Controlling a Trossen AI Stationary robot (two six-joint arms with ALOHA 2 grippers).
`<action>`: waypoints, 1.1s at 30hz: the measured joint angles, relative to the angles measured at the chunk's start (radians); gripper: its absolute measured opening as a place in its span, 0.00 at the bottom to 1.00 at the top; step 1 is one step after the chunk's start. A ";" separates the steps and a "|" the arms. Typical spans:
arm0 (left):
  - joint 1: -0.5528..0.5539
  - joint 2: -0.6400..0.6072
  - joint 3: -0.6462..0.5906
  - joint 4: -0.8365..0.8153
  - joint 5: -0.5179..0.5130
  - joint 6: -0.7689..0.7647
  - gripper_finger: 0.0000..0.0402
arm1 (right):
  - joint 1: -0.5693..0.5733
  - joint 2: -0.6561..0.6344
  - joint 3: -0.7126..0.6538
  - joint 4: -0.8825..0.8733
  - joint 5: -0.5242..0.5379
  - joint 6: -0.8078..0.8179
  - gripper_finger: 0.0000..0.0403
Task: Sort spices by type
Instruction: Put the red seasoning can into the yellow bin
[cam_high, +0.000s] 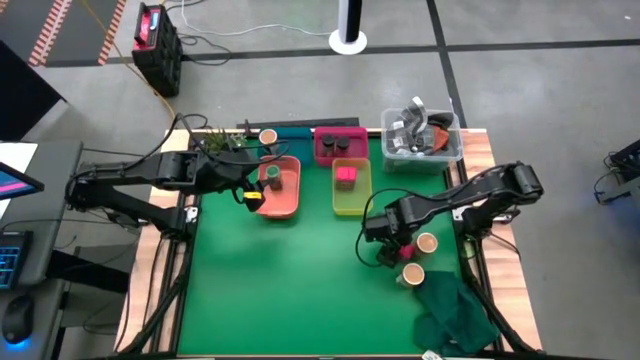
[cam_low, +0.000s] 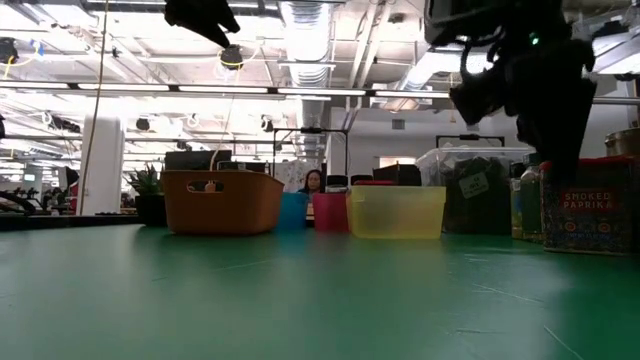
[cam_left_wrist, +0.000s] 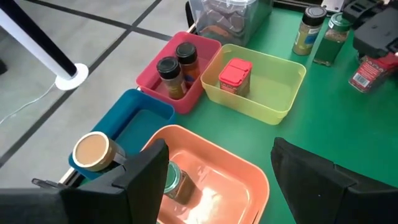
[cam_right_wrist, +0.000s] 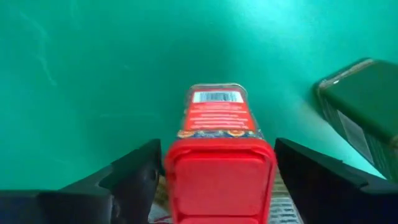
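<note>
The red-lidded rectangular paprika tin (cam_right_wrist: 217, 149) stands on the green table (cam_high: 290, 280) between your right gripper (cam_right_wrist: 214, 180) fingers, which are spread and not yet gripping. Close off-centre and you could tip it into the neighbouring dark green-topped jar (cam_right_wrist: 364, 106). Your left gripper (cam_left_wrist: 217, 180) hangs released over the orange tray (cam_left_wrist: 242, 180).
</note>
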 joint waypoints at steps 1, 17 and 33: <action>0.000 0.000 0.000 0.000 0.000 -0.005 0.67 | 0.000 0.000 -0.007 0.004 0.000 -0.003 0.84; 0.000 0.000 0.000 0.002 -0.042 -0.022 0.67 | -0.048 0.001 0.061 0.053 -0.032 -0.102 0.59; 0.000 0.000 0.000 -0.001 -0.048 -0.104 0.67 | -0.276 0.001 0.352 0.059 0.072 -0.405 0.60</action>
